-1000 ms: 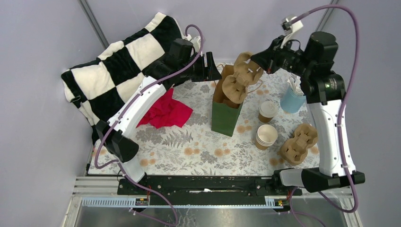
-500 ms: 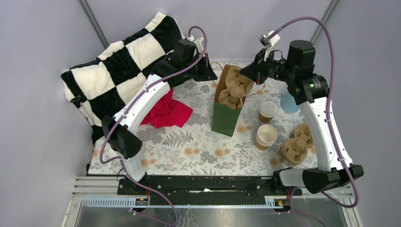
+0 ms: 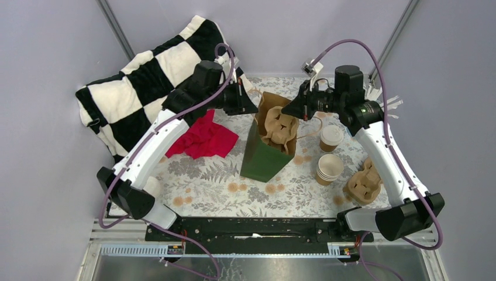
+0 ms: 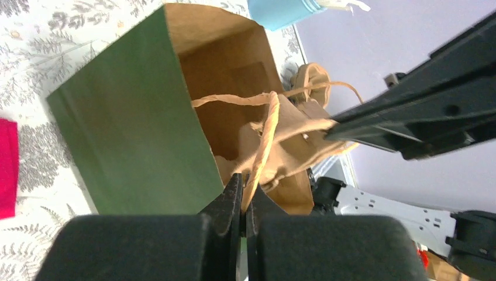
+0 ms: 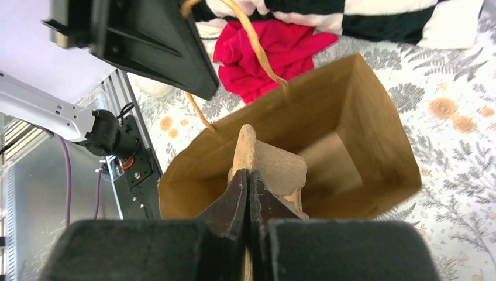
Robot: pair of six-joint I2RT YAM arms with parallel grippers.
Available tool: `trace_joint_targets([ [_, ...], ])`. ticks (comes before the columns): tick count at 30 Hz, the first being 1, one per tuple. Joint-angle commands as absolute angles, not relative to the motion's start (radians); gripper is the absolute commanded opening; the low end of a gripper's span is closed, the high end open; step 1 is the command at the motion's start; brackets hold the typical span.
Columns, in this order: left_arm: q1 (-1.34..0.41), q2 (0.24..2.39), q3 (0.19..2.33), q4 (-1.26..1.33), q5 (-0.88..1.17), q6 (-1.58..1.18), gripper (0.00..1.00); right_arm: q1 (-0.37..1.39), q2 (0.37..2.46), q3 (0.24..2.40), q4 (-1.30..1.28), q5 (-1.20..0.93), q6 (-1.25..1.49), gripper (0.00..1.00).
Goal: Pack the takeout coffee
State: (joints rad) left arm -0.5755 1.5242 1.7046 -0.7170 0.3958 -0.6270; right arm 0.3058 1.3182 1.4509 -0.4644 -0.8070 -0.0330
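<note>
While both arms are occupied at the green paper bag (image 3: 257, 161) in the middle of the top view, the takeout coffee (image 3: 331, 136) stands upright on the patterned table (image 3: 234, 187). It is just right of the bag and just above the stack of lidless cups (image 3: 329, 168), and neither arm touches it.

The left gripper (image 4: 244, 188) is pinched fully together on the bag's twine handle (image 4: 266, 134), and the bag leans with its mouth held wide. The right gripper (image 5: 246, 174) is likewise clamped tight, on the outer edge of a moulded cup carrier (image 5: 275, 170) that sits partly inside the bag's mouth.

The coffee will probably handle as a light, thin-walled thing. Its paper sides would dent under a hard squeeze, and the white lid looks only pressed on, so lifting by the lid could pop it off. Whether the cup is filled cannot be told; if it is, it will be top-heavy and must be kept upright. The best hold seems to be across the brown body, below the lid's rim, with moderate pressure.
</note>
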Motion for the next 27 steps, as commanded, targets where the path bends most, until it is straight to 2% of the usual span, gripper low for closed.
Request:
trace_joint_targets([
  [1,-0.559,1.458,1.652,-0.696,0.447,-0.662,0.00,0.330,1.297,1.412,-0.414,-0.840,-0.006,0.00],
  [11,-0.523,1.377,1.532,-0.680,0.451,-0.640,0.00,0.452,1.346,1.404,-0.338,-0.803,-0.028,0.01],
  [16,-0.512,1.342,1.492,-0.680,0.436,-0.604,0.00,0.471,1.378,1.372,-0.264,-0.939,-0.162,0.00],
  [18,-0.511,1.330,1.480,-0.682,0.429,-0.594,0.00,0.471,1.396,1.376,-0.260,-0.932,-0.187,0.00],
  [27,-0.511,1.238,1.396,-0.604,0.374,-0.592,0.00,0.520,1.511,1.503,-0.499,-0.846,-0.380,0.00],
])
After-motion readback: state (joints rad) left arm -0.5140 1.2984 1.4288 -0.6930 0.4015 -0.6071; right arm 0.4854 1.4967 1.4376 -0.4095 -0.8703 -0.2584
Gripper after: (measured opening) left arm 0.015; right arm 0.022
